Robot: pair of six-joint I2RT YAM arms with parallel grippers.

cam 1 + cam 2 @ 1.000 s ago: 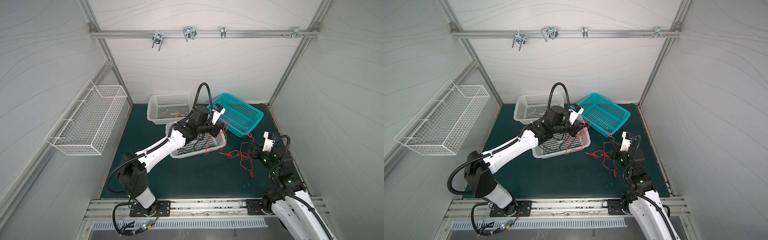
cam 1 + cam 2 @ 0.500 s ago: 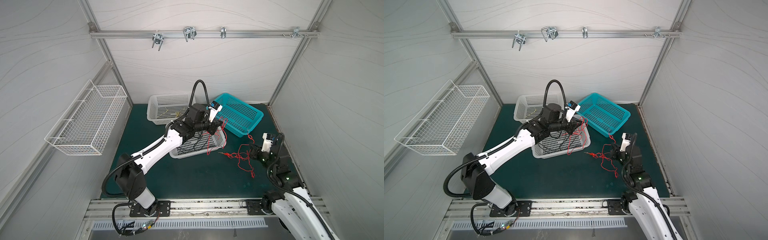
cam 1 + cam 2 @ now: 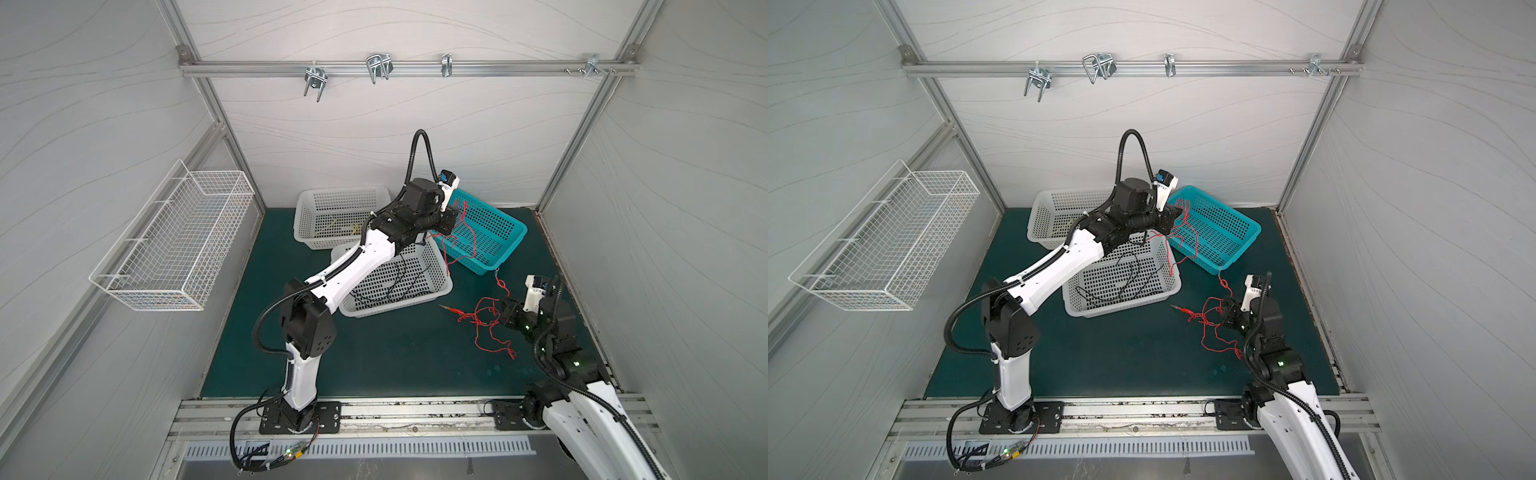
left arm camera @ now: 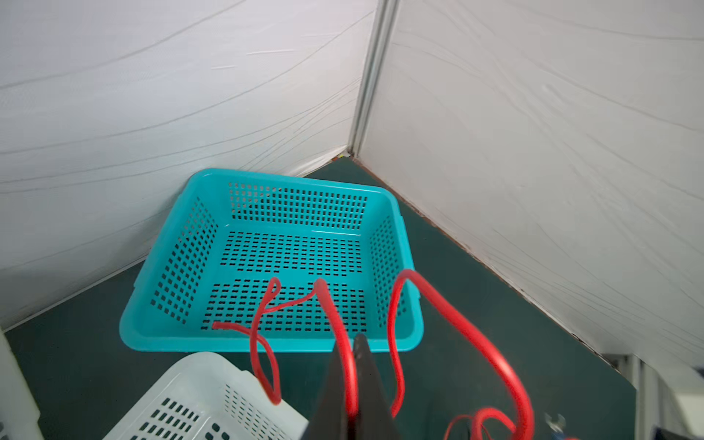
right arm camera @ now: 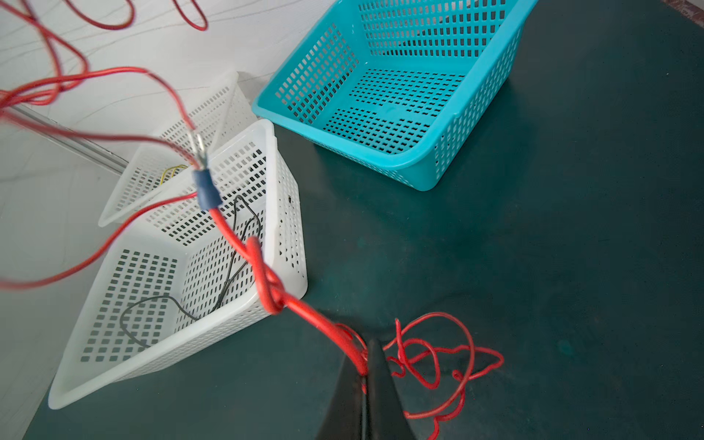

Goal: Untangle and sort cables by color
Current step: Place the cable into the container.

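Grips red cables (image 5: 266, 278) in both grippers, strung between teal basket (image 4: 228, 343) and green mat (image 3: 374, 353).
Pinches one strand in the left gripper (image 4: 352, 362), raised by the teal basket's rim. Clamps a knotted strand in the right gripper (image 5: 365, 354), low over the mat, loose loops lying beside. Shows black cable (image 5: 230, 272) inside the nearer white basket (image 5: 171, 365).

Two white baskets (image 3: 399, 305); one teal basket (image 3: 505, 251); one wire basket (image 3: 178, 245).

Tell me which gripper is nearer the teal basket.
Left. The left gripper, shut on a red cable, hangs over the rim of the teal basket; the right gripper, also shut on red cable, sits low over the mat, apart from it.
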